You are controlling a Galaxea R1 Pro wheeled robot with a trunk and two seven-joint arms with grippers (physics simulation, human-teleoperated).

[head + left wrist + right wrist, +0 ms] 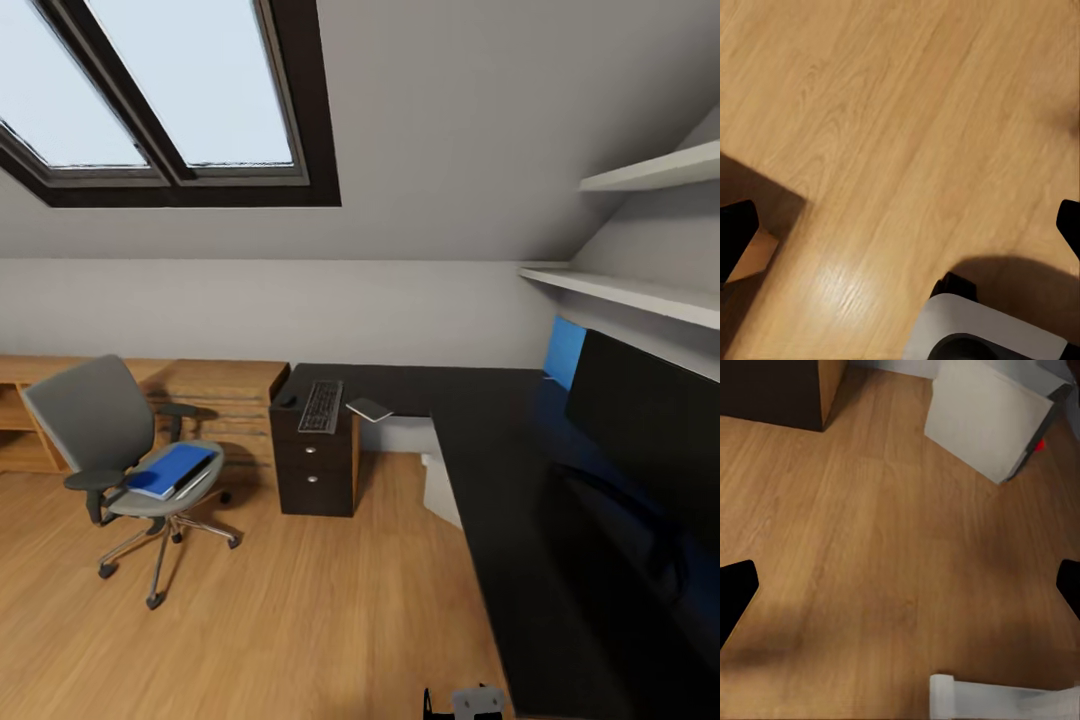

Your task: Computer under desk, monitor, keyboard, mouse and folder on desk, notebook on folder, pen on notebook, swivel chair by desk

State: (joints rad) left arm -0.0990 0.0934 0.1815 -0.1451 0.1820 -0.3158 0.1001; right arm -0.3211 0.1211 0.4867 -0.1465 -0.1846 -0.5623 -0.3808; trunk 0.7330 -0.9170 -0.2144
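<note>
The swivel chair stands on the floor at the left, apart from the desk, with the blue folder flat on its seat. On the desk's far wing lie the keyboard, a small dark mouse to its left and the grey notebook to its right. The monitor stands on the desk at the right. Under the desk sits the white computer. My left gripper and right gripper are open over bare floor, holding nothing. The pen is not discernible.
A black three-drawer unit holds up the desk's left end. Low wooden drawers line the back wall behind the chair. A blue wall panel and two shelves are at the right. My base shows below the left gripper.
</note>
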